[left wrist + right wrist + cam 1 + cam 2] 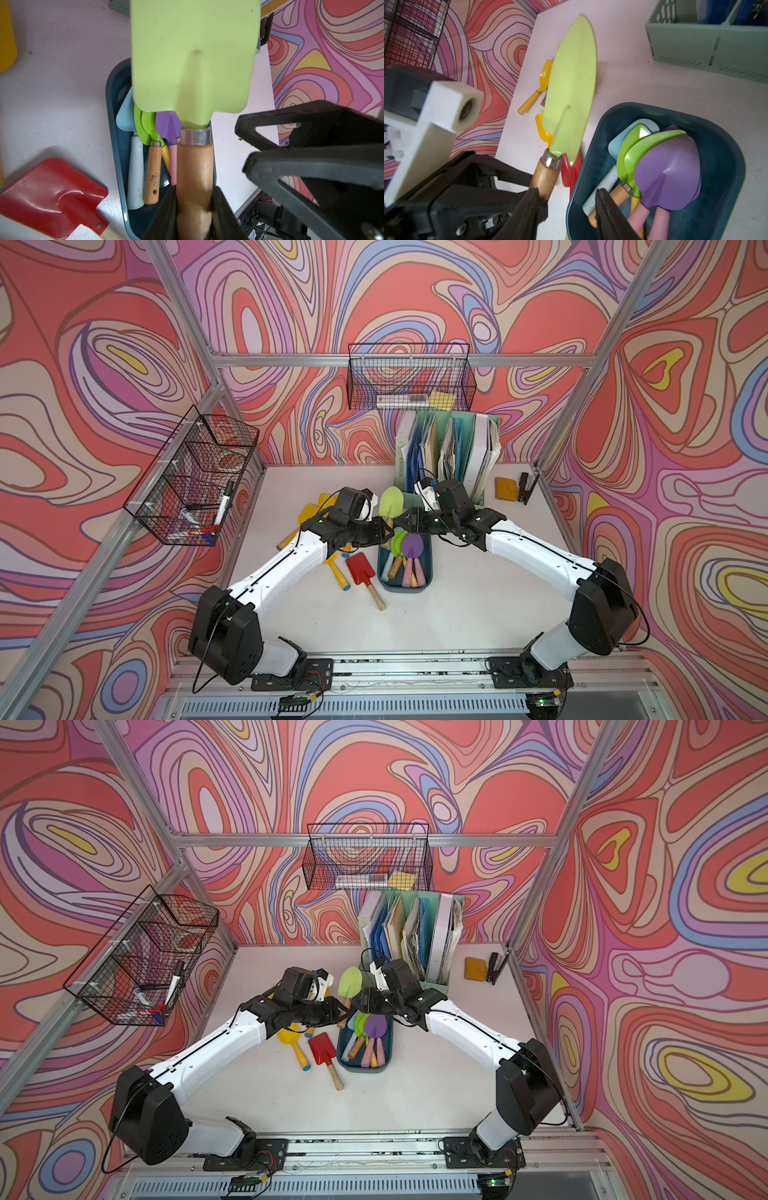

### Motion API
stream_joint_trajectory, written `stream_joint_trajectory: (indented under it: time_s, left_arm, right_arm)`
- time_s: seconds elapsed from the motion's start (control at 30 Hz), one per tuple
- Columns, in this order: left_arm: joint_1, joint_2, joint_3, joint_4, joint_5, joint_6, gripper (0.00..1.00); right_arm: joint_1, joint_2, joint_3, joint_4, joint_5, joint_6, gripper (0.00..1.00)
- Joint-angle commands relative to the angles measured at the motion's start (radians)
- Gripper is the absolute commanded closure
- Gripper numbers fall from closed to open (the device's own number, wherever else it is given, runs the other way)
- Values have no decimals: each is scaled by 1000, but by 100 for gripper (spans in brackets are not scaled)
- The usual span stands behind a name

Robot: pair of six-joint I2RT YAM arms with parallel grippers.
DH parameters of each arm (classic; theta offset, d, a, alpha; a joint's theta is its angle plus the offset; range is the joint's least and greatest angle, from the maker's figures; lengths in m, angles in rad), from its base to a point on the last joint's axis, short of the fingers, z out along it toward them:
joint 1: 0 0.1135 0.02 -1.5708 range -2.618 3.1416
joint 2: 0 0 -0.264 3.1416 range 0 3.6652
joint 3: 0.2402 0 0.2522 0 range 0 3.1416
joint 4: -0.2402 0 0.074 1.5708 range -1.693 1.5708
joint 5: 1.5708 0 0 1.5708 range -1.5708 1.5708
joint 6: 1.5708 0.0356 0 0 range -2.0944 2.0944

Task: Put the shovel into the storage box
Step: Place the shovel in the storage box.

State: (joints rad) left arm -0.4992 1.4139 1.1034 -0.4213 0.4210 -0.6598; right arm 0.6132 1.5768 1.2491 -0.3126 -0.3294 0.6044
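One shovel (193, 62) is pinched by the left gripper (195, 193) near the storage box (116, 87); right gripper (568, 192) spread.

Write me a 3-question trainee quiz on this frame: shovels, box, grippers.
1. True or false: the red shovel lies on the table, outside the storage box.
2. What does the left gripper hold?
A. a yellow shovel
B. the light green shovel, by its wooden handle
C. a purple shovel
3. Fill in: the jaws of the right gripper stand ___ and grip nothing.

Key: 1 true; 2 B; 3 open.
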Motion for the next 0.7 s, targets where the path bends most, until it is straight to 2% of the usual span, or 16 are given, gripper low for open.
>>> stream_joint_trajectory:
  time_s: [0.0, 0.2, 0.47, 0.67]
  left_arm:
    - [-8, -14, -24, 52, 25, -16, 97]
    - [-9, -27, -53, 93, 40, -39, 97]
    - [-11, -30, -83, 150, 65, -76, 97]
    - [-16, -30, -88, 150, 70, -86, 97]
  right_arm:
    - [-13, 21, 6, 47, -16, 17, 55]
    - [-34, 46, 9, 70, -41, 31, 57]
    - [-46, 68, 8, 103, -68, 49, 74]
    - [-46, 84, 10, 112, -77, 56, 78]
